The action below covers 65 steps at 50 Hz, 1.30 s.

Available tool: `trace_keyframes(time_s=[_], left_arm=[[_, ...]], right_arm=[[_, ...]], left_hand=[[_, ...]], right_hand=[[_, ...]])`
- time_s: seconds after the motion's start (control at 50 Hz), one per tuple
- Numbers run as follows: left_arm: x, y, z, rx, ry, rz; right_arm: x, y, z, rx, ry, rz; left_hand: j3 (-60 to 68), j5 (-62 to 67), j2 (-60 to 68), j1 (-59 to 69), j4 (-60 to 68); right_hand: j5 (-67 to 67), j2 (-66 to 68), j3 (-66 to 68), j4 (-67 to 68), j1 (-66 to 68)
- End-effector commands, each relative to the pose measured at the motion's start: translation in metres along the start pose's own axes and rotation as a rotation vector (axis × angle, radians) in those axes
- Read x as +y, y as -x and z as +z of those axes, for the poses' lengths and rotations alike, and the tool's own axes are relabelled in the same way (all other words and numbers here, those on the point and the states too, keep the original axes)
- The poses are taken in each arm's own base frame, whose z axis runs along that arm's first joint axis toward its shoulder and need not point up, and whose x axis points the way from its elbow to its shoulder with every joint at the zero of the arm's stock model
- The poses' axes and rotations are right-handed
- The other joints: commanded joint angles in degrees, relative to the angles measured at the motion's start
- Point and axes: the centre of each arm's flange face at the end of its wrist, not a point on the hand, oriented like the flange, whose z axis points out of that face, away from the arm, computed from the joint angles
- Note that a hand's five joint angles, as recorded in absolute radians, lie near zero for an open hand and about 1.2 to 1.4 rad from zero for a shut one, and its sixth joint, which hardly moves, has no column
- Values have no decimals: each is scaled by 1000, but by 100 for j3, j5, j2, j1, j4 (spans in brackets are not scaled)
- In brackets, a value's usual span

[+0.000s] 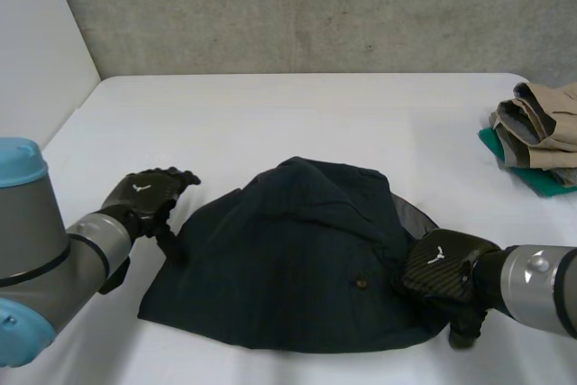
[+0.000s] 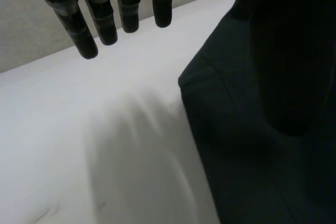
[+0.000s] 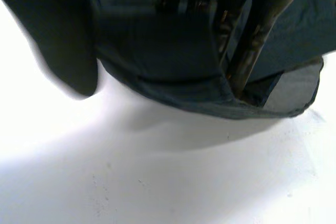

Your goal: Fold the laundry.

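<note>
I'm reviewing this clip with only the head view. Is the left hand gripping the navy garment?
Observer: No. In the left wrist view, the left hand holds its fingers straight over bare table. The navy garment has a corner lying flat beside them.
Operator: And the right hand?
Observer: In the right wrist view, the right hand has fingers tucked behind the hem and the thumb in front. That hem is lifted off the table.
</note>
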Motion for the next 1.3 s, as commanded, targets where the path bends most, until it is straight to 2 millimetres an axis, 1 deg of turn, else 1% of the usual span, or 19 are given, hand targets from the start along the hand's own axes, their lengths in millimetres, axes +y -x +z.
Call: trace_keyframes(time_s=[0.02,0.18,0.24,0.32,0.38,0.46,0.64,0.7,0.8,0.86,0.88,0.92,0.96,0.98,1.06,1.14,1.2,1.26,1.3], left_arm=[[4,-10,10,28,0,18],[8,-10,20,30,8,19],[12,-9,26,30,22,17],[13,-9,29,31,24,17],[7,-9,29,29,6,22],[-3,-9,27,24,-31,63],[-52,-10,24,8,-190,132],[-65,-12,25,9,-230,139],[-86,-13,31,4,-301,146],[-105,-12,41,-24,-384,153],[-113,-12,44,-37,-419,155],[-141,-9,53,-89,-544,165],[-164,-4,55,-135,-647,177],[-189,1,53,-187,-758,188],[-242,11,36,-309,-1036,196],[-265,8,14,-351,-1229,149],[-266,0,1,-326,-1263,132],[-248,-4,1,-299,-1205,134],[-222,-10,9,-275,-1121,137]], right_arm=[[-30,-30,-18,160,-163,37],[-66,-61,-37,282,-345,106],[-72,-74,-33,310,-389,138],[-73,-91,2,301,-414,189],[-76,-97,22,297,-425,221],[-79,-89,55,233,-421,292],[-45,-76,131,115,-294,507],[-44,-71,145,101,-297,522],[-50,-79,160,136,-366,501],[-66,-98,156,213,-470,451],[-80,-115,151,295,-559,414],[-96,-135,141,399,-660,372],[-124,-163,113,570,-833,290],[-132,-172,103,626,-890,260],[-170,-196,55,845,-1160,117],[-188,-204,22,932,-1298,50],[-189,-202,15,925,-1311,44],[-188,-192,14,877,-1305,25],[-185,-190,16,855,-1294,14]], left_hand=[[1054,1099,1086,1144,1087],[4099,4144,4130,4188,4132],[4974,5019,5005,5064,5007],[6670,6715,6701,6759,6703],[6673,6718,6704,6762,6706],[6673,6718,6704,6762,6706],[6673,6718,6704,6762,6706],[6673,6718,6704,6762,6706],[6673,6718,6704,6762,6706],[6673,6718,6704,6762,6706],[6673,6718,6704,6762,6706],[6673,6718,6704,6762,6706],[6673,6718,6704,6762,6706],[6673,6718,6704,6762,6706],[6673,6718,6704,6762,6706],[6673,6718,6704,6762,6706],[6673,6718,6704,6762,6706],[6673,6718,6704,6762,6706],[6673,6718,6704,6762,6706]], right_hand=[[-2789,-2707,-2775,-2818,-1612],[-2943,-2861,-2929,-2972,-1766],[-3161,-3079,-3147,-3190,-1984],[-3440,-3358,-3426,-3469,-2263],[-3440,-3358,-3426,-3469,-2263],[-3440,-3358,-3426,-3469,-2263],[-3440,-3358,-3426,-3469,-2263],[-2326,-2244,-2312,-2355,-1149],[3543,3626,3557,3514,4721],[3560,3642,3574,3531,4737],[3560,3642,3574,3531,4737],[3560,3642,3574,3531,4737],[3560,3642,3574,3531,4737],[3560,3642,3574,3531,4737],[3560,3642,3574,3531,4737],[3560,3642,3574,3531,4737],[3560,3642,3574,3531,4737],[3560,3642,3574,3531,4737],[3560,3642,3574,3531,4737]])
